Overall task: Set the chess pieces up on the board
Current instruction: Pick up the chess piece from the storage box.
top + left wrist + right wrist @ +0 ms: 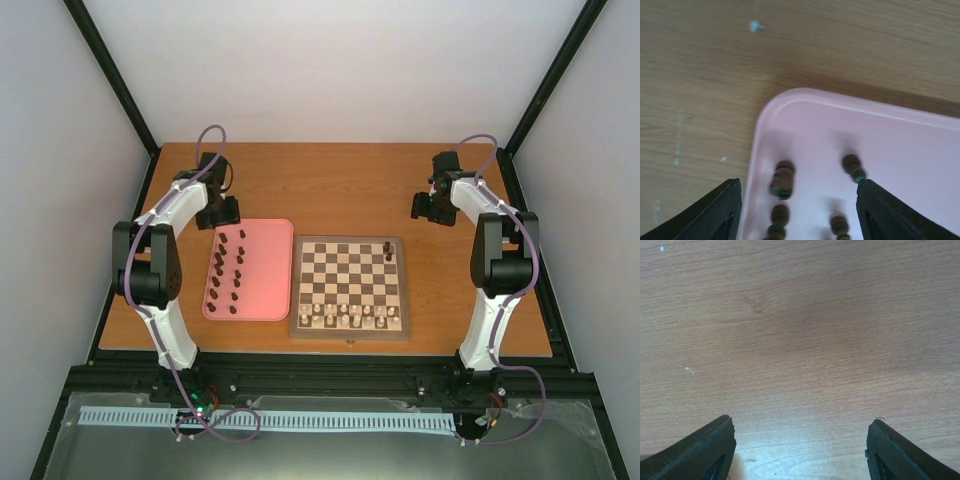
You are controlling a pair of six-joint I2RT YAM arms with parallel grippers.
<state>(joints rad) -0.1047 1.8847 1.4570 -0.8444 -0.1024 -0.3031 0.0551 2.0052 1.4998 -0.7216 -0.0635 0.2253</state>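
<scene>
Several dark chess pieces (228, 268) stand on a pink tray (268, 298) left of the board (350, 243). Two dark pieces (388, 251) stand on the board's far right squares. Pale pieces (348, 316) fill its near rows. My left gripper (218, 212) is open and empty, above the tray's far left corner. In the left wrist view it (799, 212) straddles several dark pieces (782, 179) just inside the tray's corner (785, 102). My right gripper (430, 207) is open and empty above bare table beyond the board's far right corner; its wrist view (800, 450) shows only wood.
The wooden table (320, 180) has black frame posts at its back corners and a rail along the near edge. The white walls stand close on three sides.
</scene>
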